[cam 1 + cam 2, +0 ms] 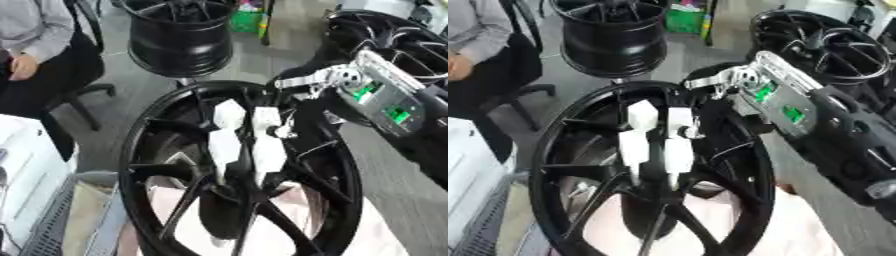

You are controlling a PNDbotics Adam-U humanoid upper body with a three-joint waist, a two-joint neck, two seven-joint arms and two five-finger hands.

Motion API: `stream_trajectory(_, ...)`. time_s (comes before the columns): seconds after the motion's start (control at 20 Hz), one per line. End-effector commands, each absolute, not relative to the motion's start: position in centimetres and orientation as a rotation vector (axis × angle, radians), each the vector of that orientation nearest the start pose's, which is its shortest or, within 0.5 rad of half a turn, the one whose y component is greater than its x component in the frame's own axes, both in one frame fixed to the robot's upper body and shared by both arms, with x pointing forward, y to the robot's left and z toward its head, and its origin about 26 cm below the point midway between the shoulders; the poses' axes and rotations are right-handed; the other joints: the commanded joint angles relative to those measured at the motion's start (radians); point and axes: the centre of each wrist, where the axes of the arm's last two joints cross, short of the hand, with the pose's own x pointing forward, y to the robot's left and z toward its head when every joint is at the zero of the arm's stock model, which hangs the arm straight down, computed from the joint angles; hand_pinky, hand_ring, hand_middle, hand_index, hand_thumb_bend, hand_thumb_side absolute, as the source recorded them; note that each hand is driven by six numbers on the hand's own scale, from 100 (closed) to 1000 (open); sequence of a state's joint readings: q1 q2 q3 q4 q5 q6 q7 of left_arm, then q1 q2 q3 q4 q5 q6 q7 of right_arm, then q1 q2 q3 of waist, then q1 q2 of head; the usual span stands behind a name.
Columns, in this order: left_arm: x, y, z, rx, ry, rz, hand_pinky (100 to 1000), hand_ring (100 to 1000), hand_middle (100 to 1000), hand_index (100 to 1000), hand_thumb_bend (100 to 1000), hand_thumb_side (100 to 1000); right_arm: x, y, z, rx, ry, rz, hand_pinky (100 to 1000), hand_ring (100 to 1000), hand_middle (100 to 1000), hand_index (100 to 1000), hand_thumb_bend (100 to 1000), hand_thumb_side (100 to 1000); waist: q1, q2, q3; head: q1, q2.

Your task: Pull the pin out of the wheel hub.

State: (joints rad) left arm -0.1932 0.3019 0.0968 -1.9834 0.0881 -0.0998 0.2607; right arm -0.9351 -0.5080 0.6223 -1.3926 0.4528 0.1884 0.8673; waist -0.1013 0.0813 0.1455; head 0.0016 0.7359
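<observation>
Black spokes of the wheel hub fill your near view; its lower rim is cut off at 6 o'clock. Your right hand comes in from 2 o'clock, its silver metal fingers reaching down towards the hub's centre. Whether they pinch anything there you cannot tell, and the pin itself cannot be made out among the fingers and spokes. Farther off, two more black rims stand at 12 o'clock and 1 o'clock.
</observation>
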Motion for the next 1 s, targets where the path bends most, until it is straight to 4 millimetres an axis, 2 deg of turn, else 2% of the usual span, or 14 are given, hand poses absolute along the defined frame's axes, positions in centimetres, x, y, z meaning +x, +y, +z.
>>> stream_trajectory(0.05,28.87,29.10,18.03,0.276,-2.325,0.070,762,797,629,862,116,726,41.37,-15.49,22.35,-0.334,-1.104,1.917,870,852,804,876,279,202,0.005,-0.009,0.001,-0.006,-0.013)
stream_trajectory(0.35,28.86,29.06,17.96,0.271,-2.321,0.074,762,797,628,862,115,725,41.52,-15.45,22.00,-0.313,-1.093,1.933,865,849,802,875,280,218,0.004,-0.008,0.003,-0.007,-0.013)
stream_trajectory(0.55,28.84,29.06,17.92,0.271,-2.318,0.077,762,798,628,862,116,726,41.58,-15.45,21.99,-0.311,-1.117,1.906,854,835,777,855,240,255,0.004,-0.008,0.004,-0.008,-0.013)
stream_trajectory(0.8,28.84,29.02,17.87,0.273,-2.316,0.078,762,798,628,862,117,727,41.57,-15.38,21.91,-0.321,-1.151,1.862,845,823,733,814,208,255,0.003,-0.007,0.005,-0.008,-0.014)
stream_trajectory(1.0,28.83,28.99,17.83,0.271,-2.313,0.076,762,799,628,862,116,727,41.53,-15.33,22.02,-0.324,-1.175,1.834,831,808,660,751,125,250,0.003,-0.007,0.004,-0.006,-0.014)
